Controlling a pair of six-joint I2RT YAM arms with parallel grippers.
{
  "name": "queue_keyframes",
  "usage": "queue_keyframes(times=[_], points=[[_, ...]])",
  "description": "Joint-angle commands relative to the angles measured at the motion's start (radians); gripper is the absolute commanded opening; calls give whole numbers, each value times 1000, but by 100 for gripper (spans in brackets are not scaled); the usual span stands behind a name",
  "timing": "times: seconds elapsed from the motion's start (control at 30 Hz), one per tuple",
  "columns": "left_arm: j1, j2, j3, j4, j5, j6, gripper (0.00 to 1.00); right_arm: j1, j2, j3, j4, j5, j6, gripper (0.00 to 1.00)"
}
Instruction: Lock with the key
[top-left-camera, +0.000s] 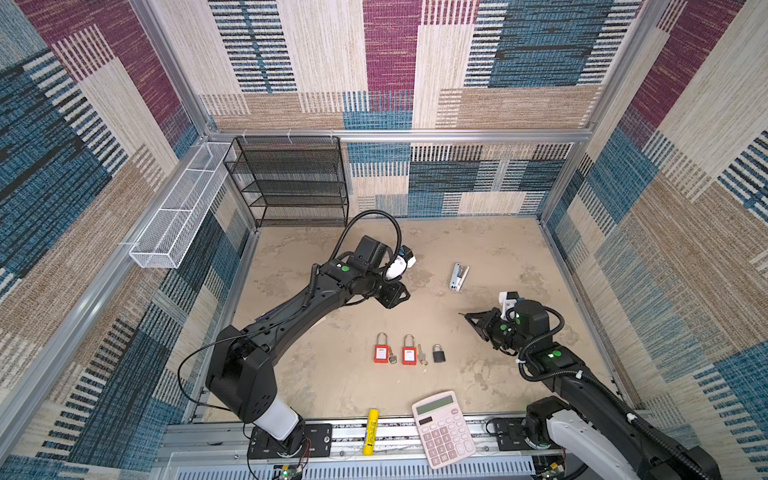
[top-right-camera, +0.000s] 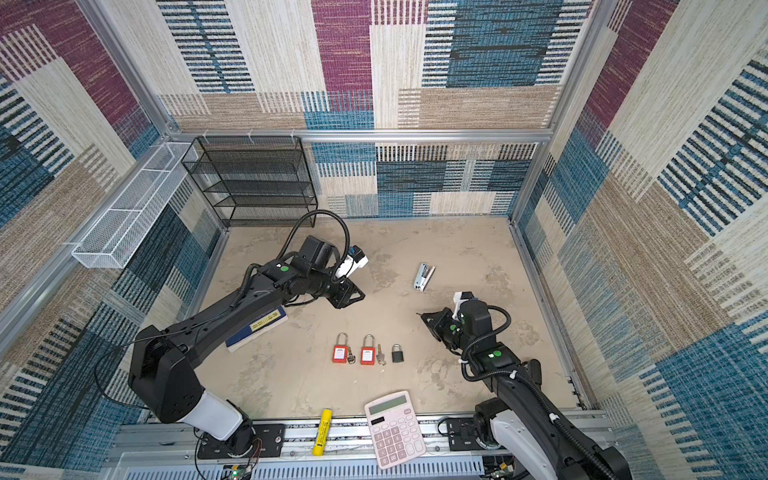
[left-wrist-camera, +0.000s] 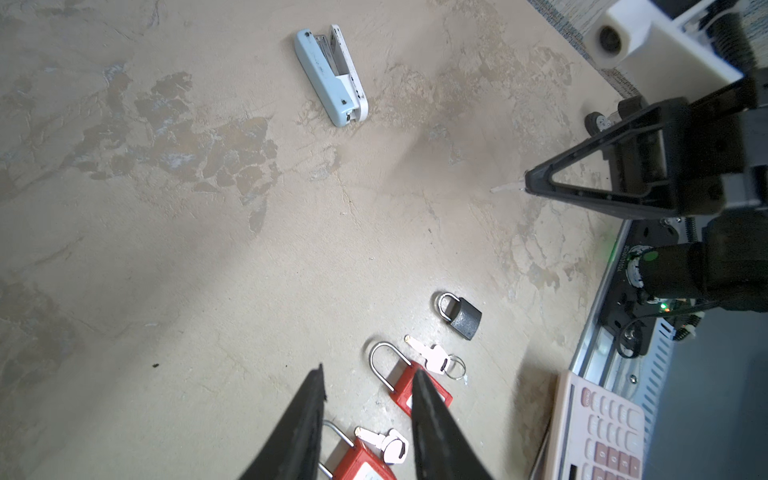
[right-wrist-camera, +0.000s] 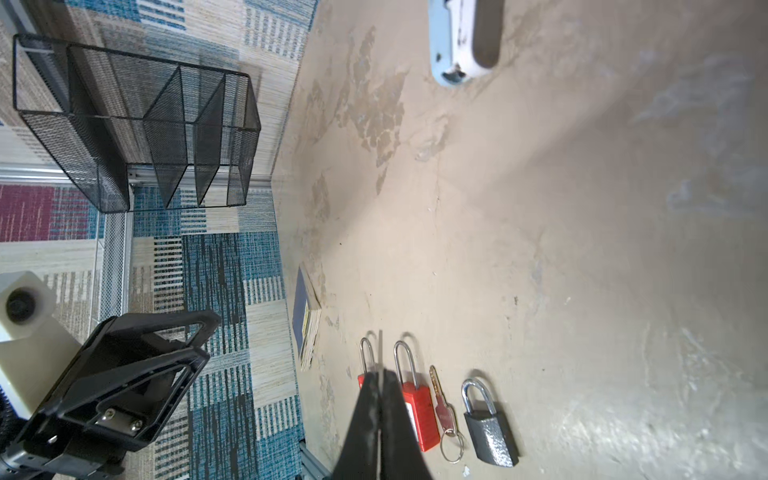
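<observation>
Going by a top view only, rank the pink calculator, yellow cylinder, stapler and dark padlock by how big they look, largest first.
1. pink calculator, clearly largest.
2. yellow cylinder, longer than the stapler but slimmer and nearer the camera, so this placing is unsure.
3. stapler.
4. dark padlock, smallest.

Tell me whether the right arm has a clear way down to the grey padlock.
Probably yes. Nothing lies between the right gripper and the grey padlock, and the left gripper stands well clear. But the right jaws are shut on what looks like a thin key.
</observation>
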Motion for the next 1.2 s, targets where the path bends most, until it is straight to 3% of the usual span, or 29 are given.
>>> queue_keyframes(times=[0.0, 0.4, 0.83, 1.17], points=[[2, -1, 4, -6, 30, -19, 36, 31, -16, -23, 52, 79, 142, 0], [0, -5, 14, 4, 36, -43, 35, 194, -32, -101, 5, 303, 540, 0], [0, -19, -4, 2, 36, -47, 32, 370, 68, -68, -78, 412, 785, 0], [0, -24, -11, 7, 37, -52, 32, 438, 135, -48, -98, 439, 883, 0]])
